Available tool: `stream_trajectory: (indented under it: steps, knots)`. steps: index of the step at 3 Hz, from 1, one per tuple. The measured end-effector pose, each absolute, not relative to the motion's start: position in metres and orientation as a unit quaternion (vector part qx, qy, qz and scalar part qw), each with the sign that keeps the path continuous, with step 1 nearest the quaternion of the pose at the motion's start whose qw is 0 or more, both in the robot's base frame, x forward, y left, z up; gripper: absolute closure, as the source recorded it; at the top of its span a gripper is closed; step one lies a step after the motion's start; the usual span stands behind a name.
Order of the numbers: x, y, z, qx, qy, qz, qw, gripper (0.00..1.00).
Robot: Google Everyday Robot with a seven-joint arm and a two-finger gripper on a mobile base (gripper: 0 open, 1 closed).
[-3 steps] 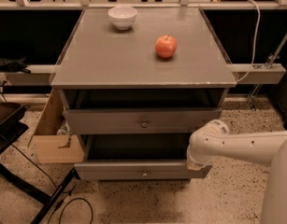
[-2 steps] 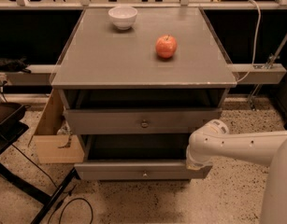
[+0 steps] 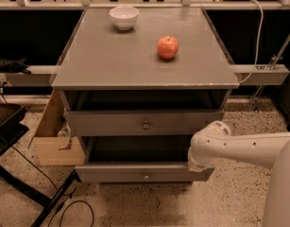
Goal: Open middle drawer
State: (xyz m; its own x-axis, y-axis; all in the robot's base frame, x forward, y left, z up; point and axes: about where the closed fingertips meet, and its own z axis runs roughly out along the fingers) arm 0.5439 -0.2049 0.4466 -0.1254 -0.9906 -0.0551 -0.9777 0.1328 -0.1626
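The middle drawer (image 3: pixel 111 123) sits above the bottom drawer, its 1 small knob (image 3: pixel 145 125) untouched. The gripper (image 3: pixel 199 164) hangs low against the right corner of the bottom drawer (image 3: pixel 116 174); wide or narrow, I cannot tell. From there it may tug the wrong drawer or slip off that knob.

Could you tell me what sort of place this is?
Probably a robot test lab: a grey drawer cabinet on speckled floor, loose cables, a cardboard box. The pincer is low at the cabinet's right front.
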Motion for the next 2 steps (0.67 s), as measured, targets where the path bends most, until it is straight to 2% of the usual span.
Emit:
stream_trajectory:
  steps: [1, 2]
  knots:
    - [0.5439, -0.2049, 0.4465, -0.657, 0.749, -0.043, 0.075, 0.15]
    - [0.5438, -0.2049, 0.4465, -0.657, 0.749, -0.043, 0.075, 0.0]
